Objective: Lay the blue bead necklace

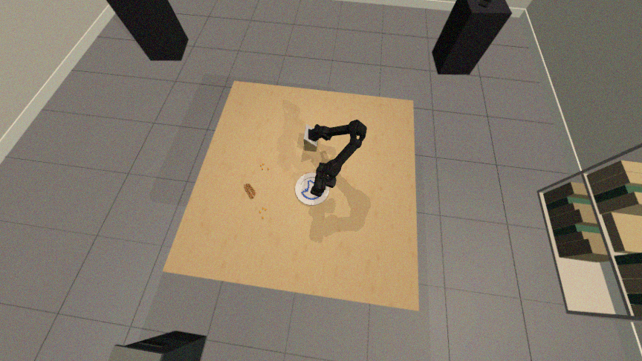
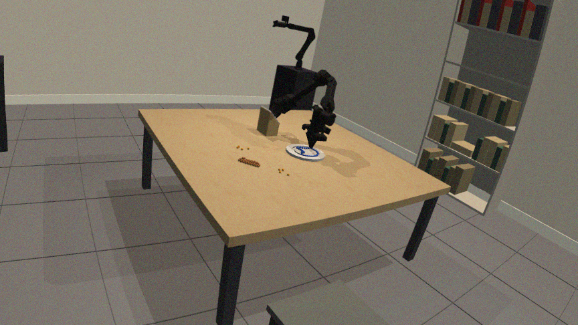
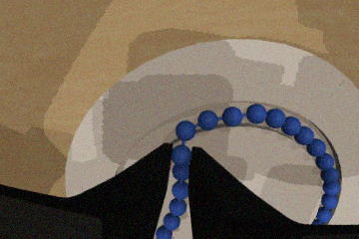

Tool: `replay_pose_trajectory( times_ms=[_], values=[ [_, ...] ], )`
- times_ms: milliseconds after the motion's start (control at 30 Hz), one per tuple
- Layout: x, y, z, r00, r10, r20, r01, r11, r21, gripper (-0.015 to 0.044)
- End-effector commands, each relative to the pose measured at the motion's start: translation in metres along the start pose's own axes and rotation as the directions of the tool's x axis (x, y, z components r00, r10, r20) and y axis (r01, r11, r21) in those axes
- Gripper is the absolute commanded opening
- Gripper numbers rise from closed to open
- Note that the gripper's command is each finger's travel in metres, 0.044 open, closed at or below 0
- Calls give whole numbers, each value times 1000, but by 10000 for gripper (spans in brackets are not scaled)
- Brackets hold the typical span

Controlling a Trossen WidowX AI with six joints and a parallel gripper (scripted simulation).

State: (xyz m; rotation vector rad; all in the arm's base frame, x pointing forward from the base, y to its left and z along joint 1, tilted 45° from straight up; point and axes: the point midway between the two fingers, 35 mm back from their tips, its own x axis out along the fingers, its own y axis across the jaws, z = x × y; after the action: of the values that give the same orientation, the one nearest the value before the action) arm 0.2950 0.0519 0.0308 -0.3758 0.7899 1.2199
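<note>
The round white bead board lies on the wooden table near its middle. The blue bead necklace lies on the board. In the wrist view its right part curves along the groove, while its left part runs straight down across the board's inside. My gripper points down onto the board and is shut on that straight left stretch of the necklace. The lower right of the board is hidden by the fingers.
A tan block carries the arm's base on the table. A brown bead string and loose orange beads lie left of the board. A bookshelf stands to the right.
</note>
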Motion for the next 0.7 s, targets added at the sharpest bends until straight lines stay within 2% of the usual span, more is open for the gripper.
replay_pose_trajectory(
  times_ms=[0,600,667],
  values=[
    [-2,1,1,1000,-3,3,3,1000,-2,0],
    [6,9,6,1000,-2,3,2,1000,-1,0],
    [3,7,6,1000,-6,2,6,1000,-7,53]
  ],
)
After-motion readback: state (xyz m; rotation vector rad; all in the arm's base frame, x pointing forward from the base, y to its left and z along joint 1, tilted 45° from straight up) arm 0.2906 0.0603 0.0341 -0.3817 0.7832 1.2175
